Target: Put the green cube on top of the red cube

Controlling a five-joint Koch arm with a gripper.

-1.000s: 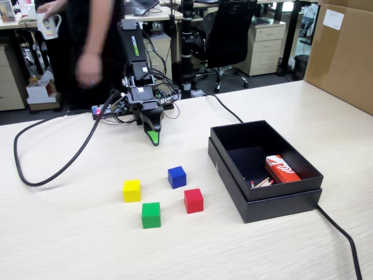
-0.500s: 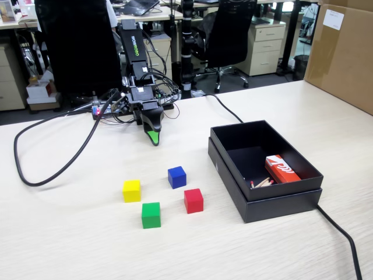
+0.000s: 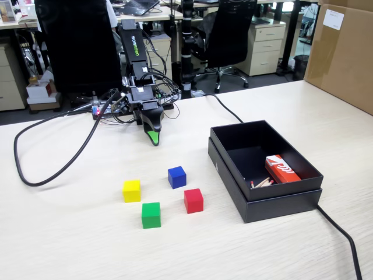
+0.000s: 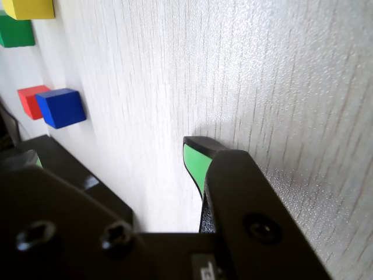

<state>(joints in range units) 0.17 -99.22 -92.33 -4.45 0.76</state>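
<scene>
Cubes sit in a loose cluster on the pale wood-grain table (image 3: 70, 245) in the fixed view, with the small matte green cube (image 3: 151, 214) nearest the camera. Taking that cube as landmark: the small matte red cube (image 3: 193, 200) lies just to its right and slightly farther back, apart from it; the yellow cube (image 3: 132, 191) stands behind it to the left; the blue cube (image 3: 176, 177) is farther back, beyond the red one. Nothing lies between green and red. Well to the right of the green cube stands an open black box (image 3: 233, 169) holding a red-and-white carton (image 3: 281, 169) and some thin sticks too small to identify. A thick black cable (image 3: 52, 172) loops on the table far left of the cube. Well behind the cluster, the black gripper with green tip (image 3: 152, 139) points down to the table, holding nothing; only one tip shows there, but the wrist view shows it is parted.

From the wrist view, the gripper (image 4: 198, 160) fills the foreground, one green pad visible, a sliver of its partner showing at the left edge. The green cube (image 4: 16, 32) is cut off at the upper left edge, beside the yellow cube (image 4: 29, 8); the red cube (image 4: 29, 100) is partly covered by the blue cube (image 4: 60, 107).
</scene>
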